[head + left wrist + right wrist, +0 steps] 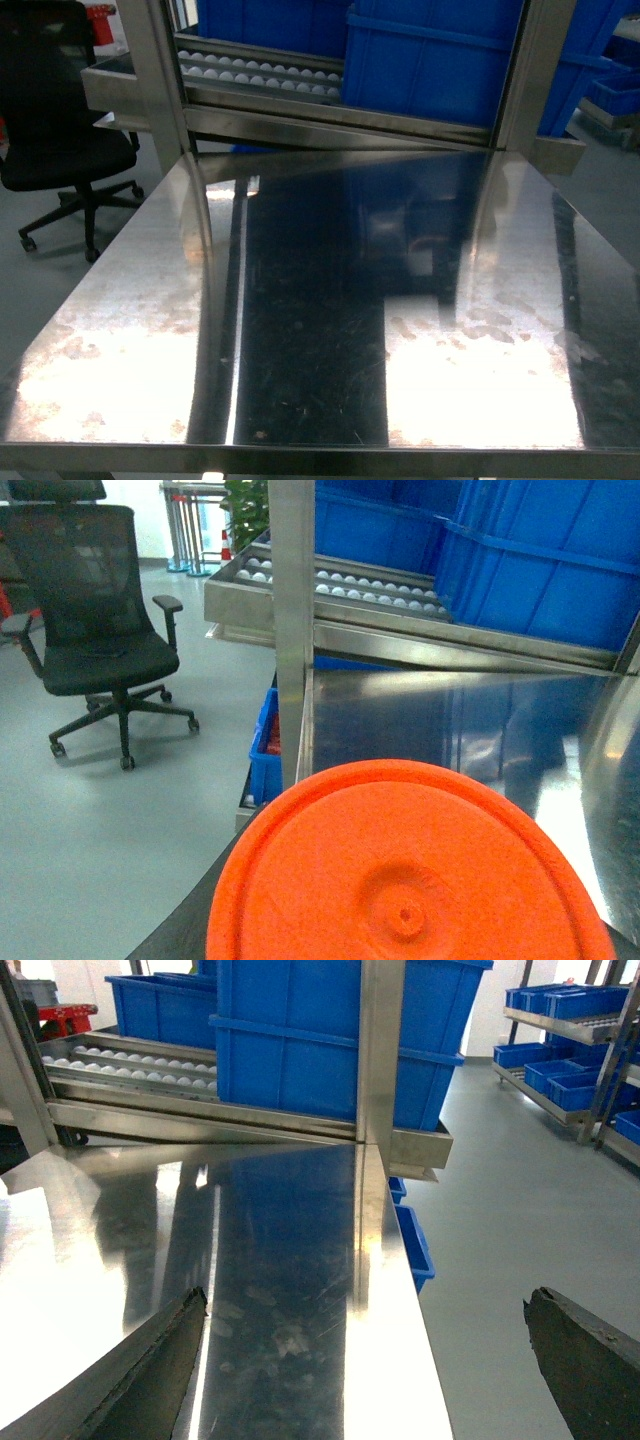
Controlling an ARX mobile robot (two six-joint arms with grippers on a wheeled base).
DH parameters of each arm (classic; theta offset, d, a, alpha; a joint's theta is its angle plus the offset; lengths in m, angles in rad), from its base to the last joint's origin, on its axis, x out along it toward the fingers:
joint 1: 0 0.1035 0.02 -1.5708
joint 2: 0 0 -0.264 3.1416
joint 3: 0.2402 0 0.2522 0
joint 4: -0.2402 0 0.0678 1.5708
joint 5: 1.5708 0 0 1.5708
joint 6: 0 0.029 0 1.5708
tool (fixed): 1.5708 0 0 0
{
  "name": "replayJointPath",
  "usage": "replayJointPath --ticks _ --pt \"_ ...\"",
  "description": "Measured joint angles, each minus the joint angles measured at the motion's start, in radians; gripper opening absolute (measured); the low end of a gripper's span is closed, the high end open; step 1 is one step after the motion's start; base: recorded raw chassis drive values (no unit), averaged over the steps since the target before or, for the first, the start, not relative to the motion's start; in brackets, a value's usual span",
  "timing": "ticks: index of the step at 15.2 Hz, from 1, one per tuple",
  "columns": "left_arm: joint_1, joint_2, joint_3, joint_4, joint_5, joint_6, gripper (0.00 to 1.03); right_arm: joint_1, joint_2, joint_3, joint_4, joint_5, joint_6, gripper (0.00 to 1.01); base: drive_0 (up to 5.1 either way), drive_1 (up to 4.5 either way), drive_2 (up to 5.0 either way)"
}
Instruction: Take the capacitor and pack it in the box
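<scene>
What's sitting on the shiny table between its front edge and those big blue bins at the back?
Nothing: the head view shows only bare steel table up to the roller rack holding the blue bins.

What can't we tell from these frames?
- Left tool: fingers mostly hidden by the orange capacitor it holds.
- Right tool: fingers cut off by the bottom edge; they stand wide apart.
- Box: in no view.
- Blue bins: contents cropped by the head view's top.

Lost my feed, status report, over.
Right end effector open, holding nothing. Left end effector holding the orange capacitor, which covers the lower part of its camera's view. No box in view. Steel table bare ahead.
</scene>
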Motion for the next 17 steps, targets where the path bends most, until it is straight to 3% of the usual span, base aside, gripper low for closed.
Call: replayJointPath --ticks 4,5,16,17 --pt "0.0 -0.118 -0.031 -0.086 0.0 0.0 0.43 0.0 0.0 0.0 0.0 0.0 0.0 0.98 0.0 0.0 0.0" --pt "0.0 -0.126 -0.055 -0.037 0.0 0.0 0.43 0.0 0.0 0.0 0.0 0.0 0.0 0.98 0.0 0.0 0.0" --pt "0.0 -0.359 -0.057 -0.282 0.0 0.0 0.43 0.0 0.0 0.0 0.0 0.0 0.0 0.98 0.0 0.0 0.0" --pt "0.0 -0.427 -0.055 -0.373 0.0 0.0 0.43 0.0 0.0 0.0 0.0 0.0 0.0 0.98 0.0 0.0 0.0"
